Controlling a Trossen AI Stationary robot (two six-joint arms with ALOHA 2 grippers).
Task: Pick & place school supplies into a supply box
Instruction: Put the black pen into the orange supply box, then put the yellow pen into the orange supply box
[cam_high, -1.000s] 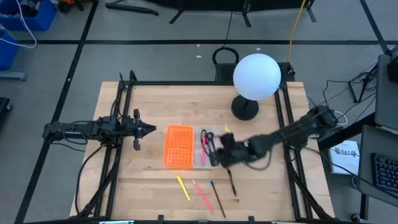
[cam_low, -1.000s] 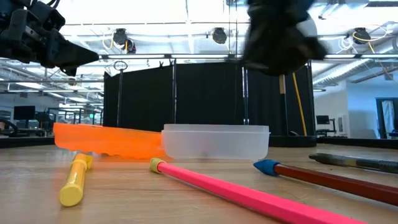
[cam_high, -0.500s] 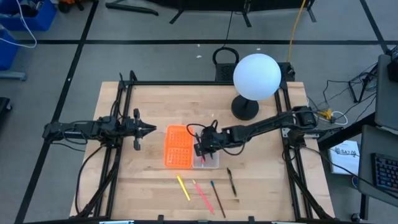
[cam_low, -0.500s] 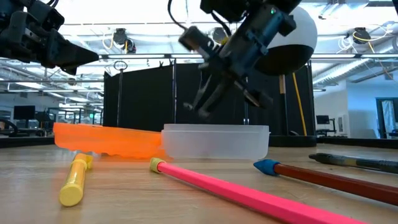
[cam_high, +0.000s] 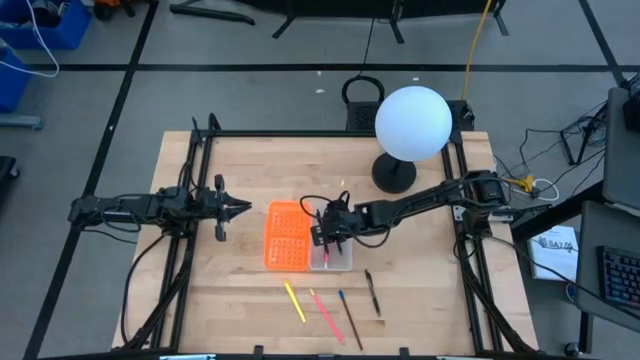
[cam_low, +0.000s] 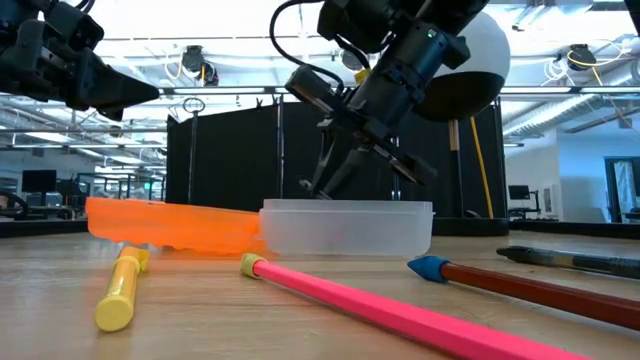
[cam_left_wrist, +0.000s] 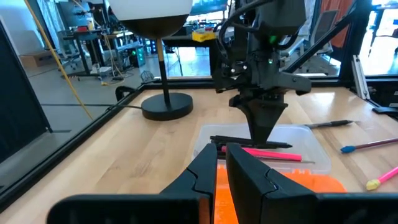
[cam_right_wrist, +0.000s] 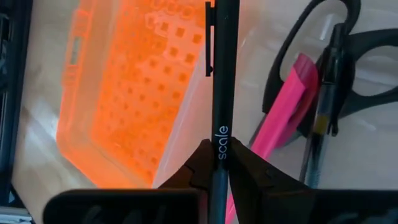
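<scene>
The supply box lies open mid-table, with its orange half (cam_high: 288, 235) on the left and its clear tray (cam_high: 338, 258) on the right. In the tray lie black-handled scissors (cam_right_wrist: 367, 43), a pink pen (cam_right_wrist: 283, 109) and a dark pen (cam_right_wrist: 323, 99). My right gripper (cam_high: 326, 236) hangs over the tray, shut on a black pen (cam_right_wrist: 222, 68). On the near table lie a yellow pen (cam_high: 294, 300), a pink pen (cam_high: 325, 313), a blue-tipped pencil (cam_high: 350, 318) and a black pen (cam_high: 372, 292). My left gripper (cam_high: 240, 208) waits slightly open, left of the box. My right gripper pinches the black pen's barrel (cam_right_wrist: 221, 140) between its two fingers, at the printed word. The fingers slant down from the table's right side. The pen (cam_left_wrist: 249, 144) lies about level just over the clear tray; whether it touches the tray I cannot tell.
A white globe lamp (cam_high: 412, 122) on a dark foot (cam_high: 394, 175) stands at the table's far right. Black frame rails (cam_high: 196, 170) run along the table's left and right sides.
My right gripper has swung from the near right of the box toward the table's left and down, coming over the clear tray with the black pen. Over the last half second it has barely moved.
</scene>
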